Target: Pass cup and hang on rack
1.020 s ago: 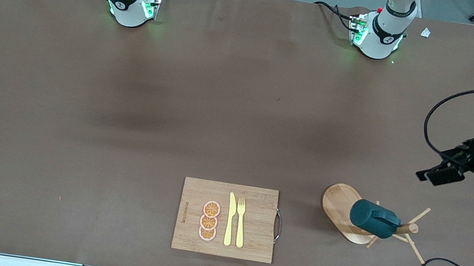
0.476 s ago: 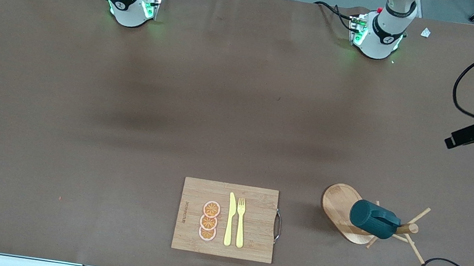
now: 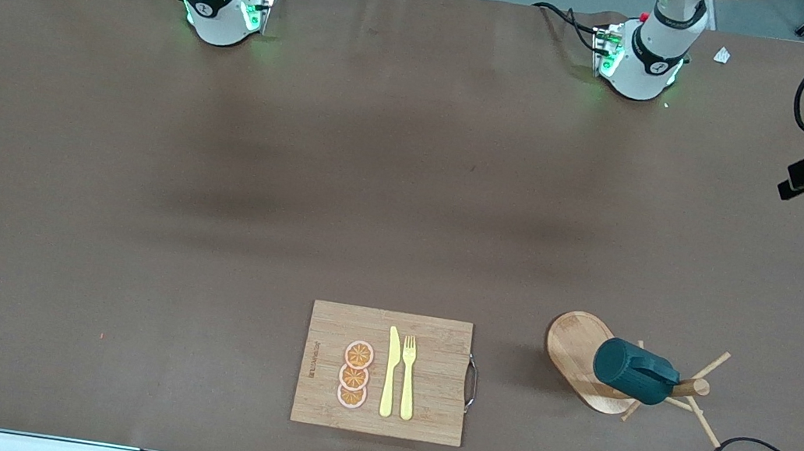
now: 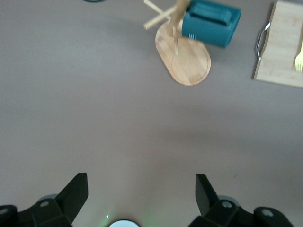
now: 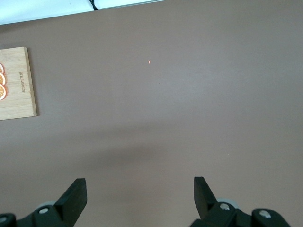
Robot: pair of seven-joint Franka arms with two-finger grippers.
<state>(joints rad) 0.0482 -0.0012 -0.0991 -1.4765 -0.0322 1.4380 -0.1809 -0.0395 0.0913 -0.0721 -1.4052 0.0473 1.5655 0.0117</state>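
The cup (image 3: 635, 372) is being carried on a peg of the rack (image 3: 576, 356), lying on its side with its long axis along the 10-to-4 line of the front view, toward the left arm's end of the tabletop (image 3: 295, 203). It is lying at about 7 o'clock from the left tool (image 4: 142, 196), the nearer one, which is hovering wide open and empty over bare tabletop, with nothing standing between. The right tool (image 5: 140, 196) is waiting, equally open and empty, over the other end, while a cutting board (image 3: 325, 325) with knife (image 3: 390, 372), fork (image 3: 408, 376) and orange slices (image 3: 355, 375) is sitting at the rack's 9 o'clock.
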